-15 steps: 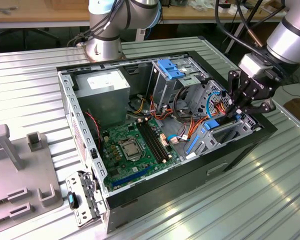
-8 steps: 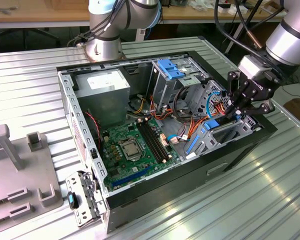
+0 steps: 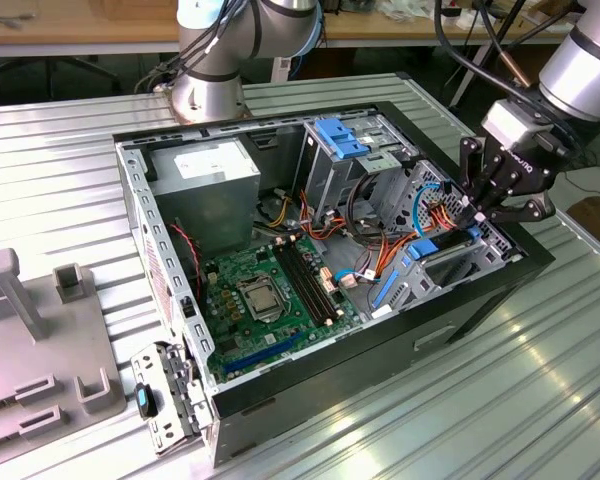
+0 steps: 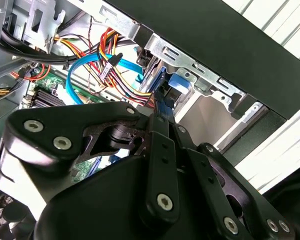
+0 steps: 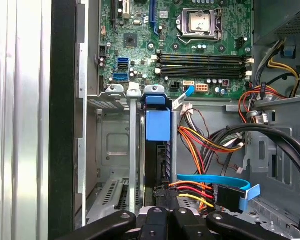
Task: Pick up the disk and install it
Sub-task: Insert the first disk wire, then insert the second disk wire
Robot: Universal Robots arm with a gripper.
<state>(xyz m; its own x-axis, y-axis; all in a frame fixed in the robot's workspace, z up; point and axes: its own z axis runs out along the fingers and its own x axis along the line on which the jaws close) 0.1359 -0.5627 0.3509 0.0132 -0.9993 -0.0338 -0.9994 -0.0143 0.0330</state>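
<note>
Inside the case [image 3: 480, 290], the closed tool [image 3: 477, 212] is at the disk [image 5: 157, 125].

Blue plastic disk [image 5: 157, 125], ribbed metal table [image 3: 70, 150]

Disk [image 5: 157, 150] upright in case bay [image 5: 112, 150], beside motherboard [image 5: 190, 45].

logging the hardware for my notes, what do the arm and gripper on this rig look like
The arm is built of rounded silver-grey segments, with a light grey block at its wrist and black cables running alongside. A second silver-grey jointed section with a blue ring stands behind the case. The gripper is matte black, made of angular linkage bars joined by silver screws, as the second wrist view shows.
</note>
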